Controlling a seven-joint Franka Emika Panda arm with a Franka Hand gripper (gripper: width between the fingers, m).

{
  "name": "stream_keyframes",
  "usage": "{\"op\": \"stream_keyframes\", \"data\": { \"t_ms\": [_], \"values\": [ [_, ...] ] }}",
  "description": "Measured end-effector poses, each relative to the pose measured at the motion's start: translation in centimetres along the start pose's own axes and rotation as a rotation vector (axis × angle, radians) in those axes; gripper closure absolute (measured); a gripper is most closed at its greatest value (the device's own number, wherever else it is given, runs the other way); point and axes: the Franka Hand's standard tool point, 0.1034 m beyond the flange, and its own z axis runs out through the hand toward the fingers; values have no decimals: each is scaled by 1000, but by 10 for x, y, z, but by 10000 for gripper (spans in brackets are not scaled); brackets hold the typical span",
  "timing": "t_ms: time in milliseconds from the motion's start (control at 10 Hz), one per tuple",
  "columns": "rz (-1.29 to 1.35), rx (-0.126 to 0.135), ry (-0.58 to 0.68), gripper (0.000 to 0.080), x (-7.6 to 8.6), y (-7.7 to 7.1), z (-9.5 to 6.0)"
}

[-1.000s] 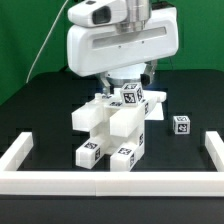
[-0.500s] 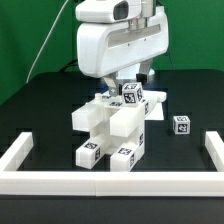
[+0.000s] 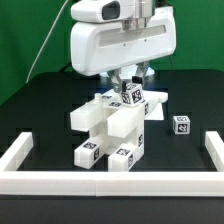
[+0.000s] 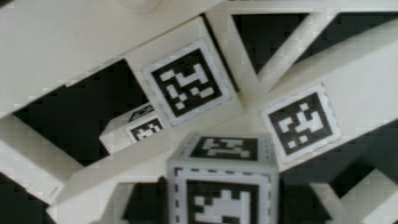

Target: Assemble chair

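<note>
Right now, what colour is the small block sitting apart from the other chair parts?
The small block is white with a black-and-white square tag, clearest in the exterior view.

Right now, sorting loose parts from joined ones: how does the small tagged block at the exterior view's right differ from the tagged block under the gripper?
The lone block lies low on the black table, touching nothing; the top block sits high on the stacked chair parts. The lone block is clear of the arm; the top block is right beneath the gripper. Both are white with black-and-white square tags.
</note>
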Motion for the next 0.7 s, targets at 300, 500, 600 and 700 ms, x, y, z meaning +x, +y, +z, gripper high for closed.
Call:
{"op": "stream_keyframes", "data": {
  "t_ms": [300,500,600,700],
  "values": [
    [239,1,1,524,0,0,0],
    [392,1,1,523,0,0,0],
    [450,1,1,523,0,0,0],
    [618,0,0,521,1,-1,0]
  ]
}}
